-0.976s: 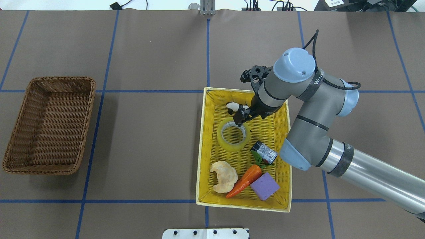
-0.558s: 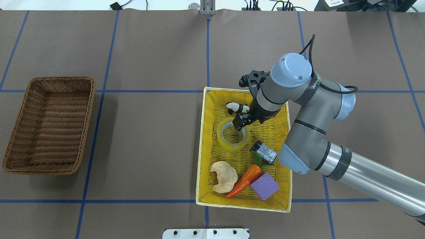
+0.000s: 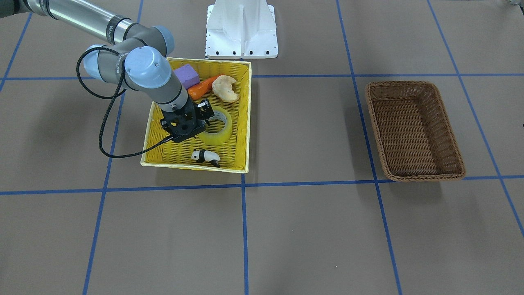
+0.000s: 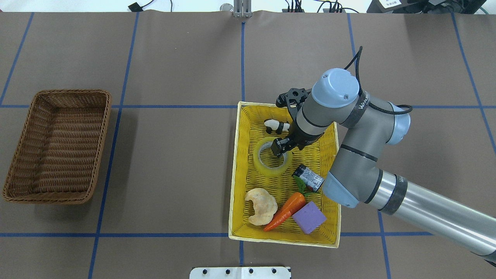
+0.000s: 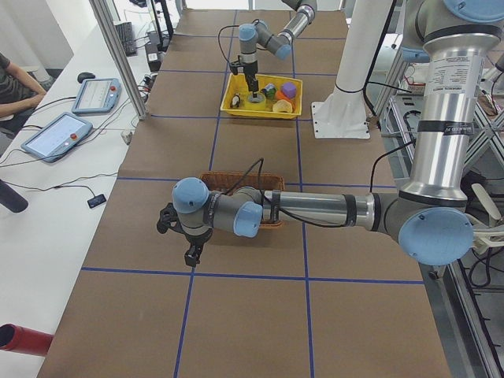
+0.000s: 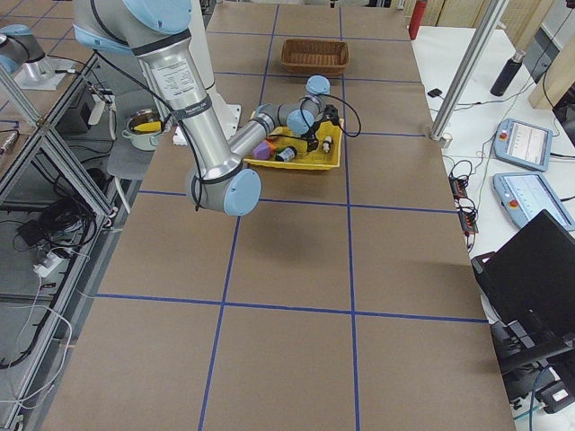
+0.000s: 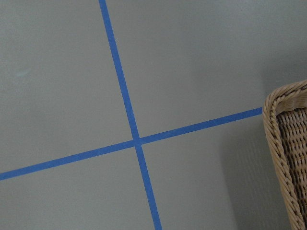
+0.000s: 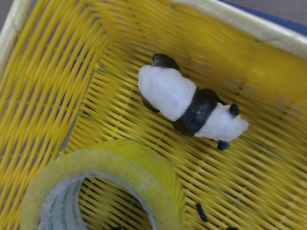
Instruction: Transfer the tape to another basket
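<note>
On the brown table (image 4: pixel 174 174) we count one wicker basket (image 4: pixel 106 116), one yellow basket (image 4: pixel 233 174), one tape (image 4: pixel 263 169); the right gripper (image 4: pixel 281 147) straddles its rim, fingers parted.

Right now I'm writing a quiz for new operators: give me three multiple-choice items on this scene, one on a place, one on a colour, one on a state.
1. Where is the tape?
A) on the bare table
B) in the yellow basket
C) held in the air

2. What colour is the block beside the carrot?
A) purple
B) green
C) white

3. How does the tape sit?
A) on its edge
B) tipped against the wall
C) flat, hole upward

Answers:
1 B, the basket's rim surrounds it.
2 A, both the overhead and front views show purple.
3 C, its open core faces the overhead camera.
</note>
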You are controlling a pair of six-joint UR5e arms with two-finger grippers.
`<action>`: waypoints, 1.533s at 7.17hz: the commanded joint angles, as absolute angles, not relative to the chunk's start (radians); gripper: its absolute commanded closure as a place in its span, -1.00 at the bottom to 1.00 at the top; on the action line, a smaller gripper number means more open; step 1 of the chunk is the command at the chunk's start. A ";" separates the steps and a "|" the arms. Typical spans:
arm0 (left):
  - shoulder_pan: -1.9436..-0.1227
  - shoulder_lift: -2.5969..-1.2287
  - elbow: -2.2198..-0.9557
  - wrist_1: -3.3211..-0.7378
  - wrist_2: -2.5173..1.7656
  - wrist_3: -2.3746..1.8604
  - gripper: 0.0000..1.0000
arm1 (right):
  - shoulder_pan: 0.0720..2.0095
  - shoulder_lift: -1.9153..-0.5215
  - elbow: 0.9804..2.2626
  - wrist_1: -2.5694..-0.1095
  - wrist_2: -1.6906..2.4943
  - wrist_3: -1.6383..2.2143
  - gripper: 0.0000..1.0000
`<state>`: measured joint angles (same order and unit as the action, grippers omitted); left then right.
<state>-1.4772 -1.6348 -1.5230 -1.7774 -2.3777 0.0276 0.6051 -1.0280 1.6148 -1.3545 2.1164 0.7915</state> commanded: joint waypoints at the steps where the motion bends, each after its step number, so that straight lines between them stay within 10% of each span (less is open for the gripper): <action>1: -1.477 -1.635 -1.523 -1.778 -2.378 0.028 -0.98 | 0.594 -1.031 1.615 -1.353 2.111 0.790 1.00; 8: -1.467 -1.649 -1.528 -1.779 -2.477 0.028 -0.98 | 0.647 -1.008 1.746 -1.335 2.122 1.108 1.00; 11: -1.361 -1.745 -1.526 -1.816 -2.623 -0.089 -0.98 | 0.643 -1.035 1.736 -0.973 2.114 1.522 1.00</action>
